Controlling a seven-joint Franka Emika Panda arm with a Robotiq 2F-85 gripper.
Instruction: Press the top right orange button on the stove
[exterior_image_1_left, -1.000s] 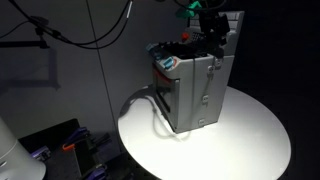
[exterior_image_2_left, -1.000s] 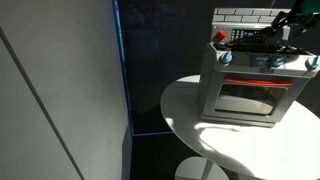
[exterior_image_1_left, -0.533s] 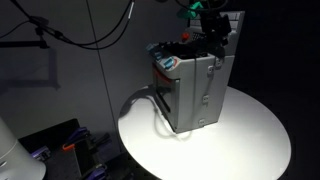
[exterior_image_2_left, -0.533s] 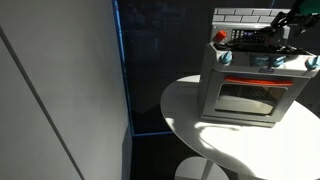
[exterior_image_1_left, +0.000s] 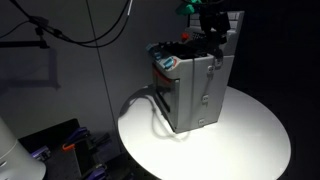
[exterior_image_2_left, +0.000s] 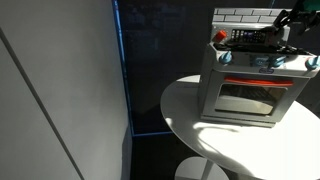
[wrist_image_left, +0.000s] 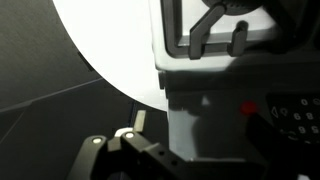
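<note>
Pincer (exterior_image_1_left: 212, 38), grip state unclear, hangs just above the stove's (exterior_image_1_left: 198, 95) back top edge.

We find no readable text, labels, brands or numbers in any view, apart from digits on the toy stove's keypad.

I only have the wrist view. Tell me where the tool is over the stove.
Observer: In an exterior view the tool hangs above the back of the stove, just in front of its upright rear panel.
Operator: Now give me the side, seen from the front.
Observer: In an exterior view that faces the oven door, the tool is over the right end of the stove top.
</note>
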